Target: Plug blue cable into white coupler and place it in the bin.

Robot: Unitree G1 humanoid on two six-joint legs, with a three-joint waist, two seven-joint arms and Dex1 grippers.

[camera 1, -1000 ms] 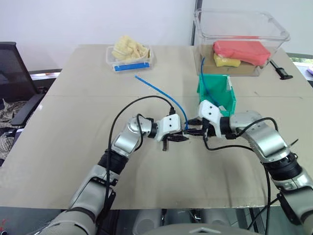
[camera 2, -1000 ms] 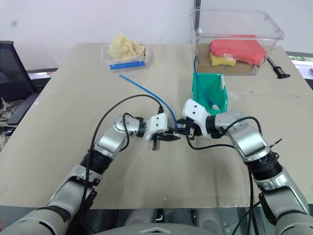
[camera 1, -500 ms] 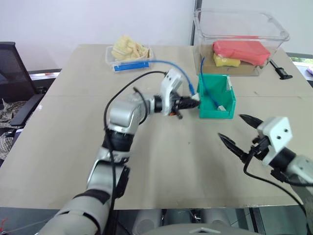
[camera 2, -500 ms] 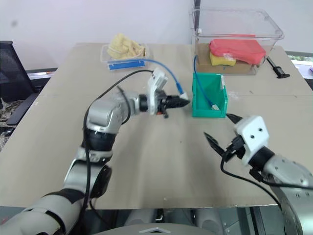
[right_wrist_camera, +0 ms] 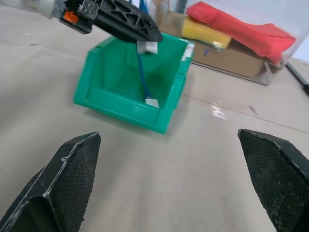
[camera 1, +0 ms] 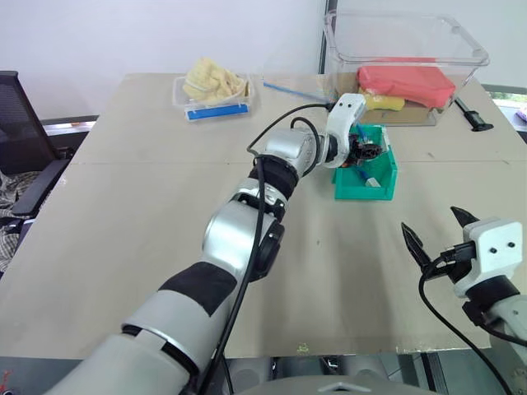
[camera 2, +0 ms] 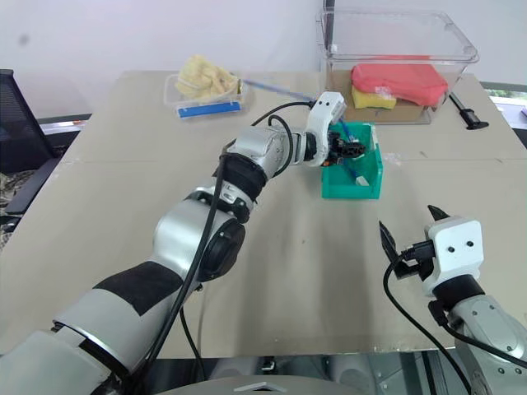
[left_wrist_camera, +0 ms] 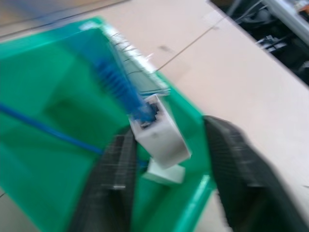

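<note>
My left gripper (camera 1: 362, 152) reaches over the teal-green bin (camera 1: 366, 188) right of the table's centre. Its fingers (left_wrist_camera: 116, 183) stand apart. Between them the white coupler (left_wrist_camera: 159, 135) is tilted, with the blue cable (left_wrist_camera: 120, 82) plugged into its socket. From the right wrist view the coupler (right_wrist_camera: 147, 47) hangs just under the fingertips, above the bin (right_wrist_camera: 120, 104). The cable's free end (camera 1: 292, 88) trails left across the back of the table. Another small white piece (right_wrist_camera: 152, 102) with a blue cable lies on the bin's floor. My right gripper (camera 1: 436, 234) hovers open near the table's front right, holding nothing.
A large clear tub (camera 1: 403, 41) with red and yellow items stands behind the bin. A small clear tray (camera 1: 216, 86) with yellow cloth and a flat blue bar sits at the back. A black tool (camera 1: 471, 115) lies at far right. An office chair (camera 1: 20, 115) stands at left.
My left gripper carried the joined cable and coupler right, over the bin, and its fingers spread apart. My right arm let go, opened and drew back toward the front right.
</note>
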